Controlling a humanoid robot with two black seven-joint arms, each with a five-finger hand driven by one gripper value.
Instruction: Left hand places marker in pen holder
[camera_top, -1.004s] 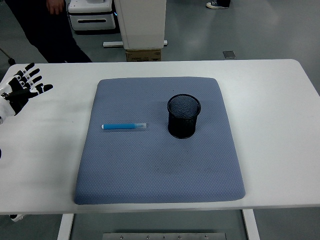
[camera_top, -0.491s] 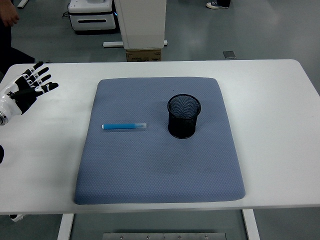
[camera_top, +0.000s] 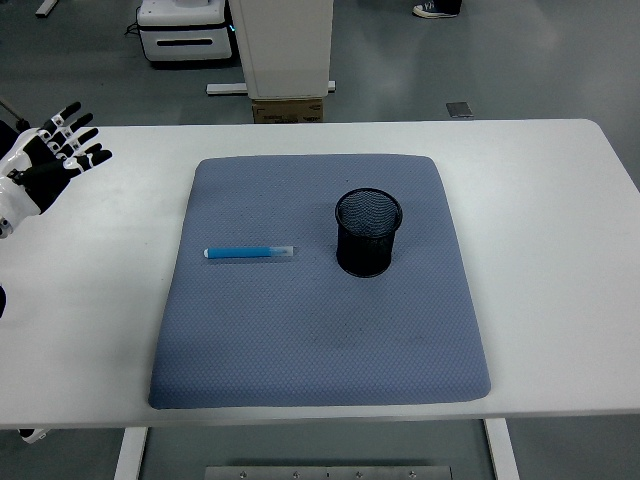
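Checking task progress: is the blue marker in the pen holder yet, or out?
Out. The blue marker lies flat on the grey mat, left of the upright black mesh pen holder and apart from it.

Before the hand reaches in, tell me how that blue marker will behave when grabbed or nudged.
The marker looks slim, round and rigid, so it would probably roll if nudged sideways, though the textured gray mat may slow it. It lies flat, so the left hand likely needs a fingertip pinch.
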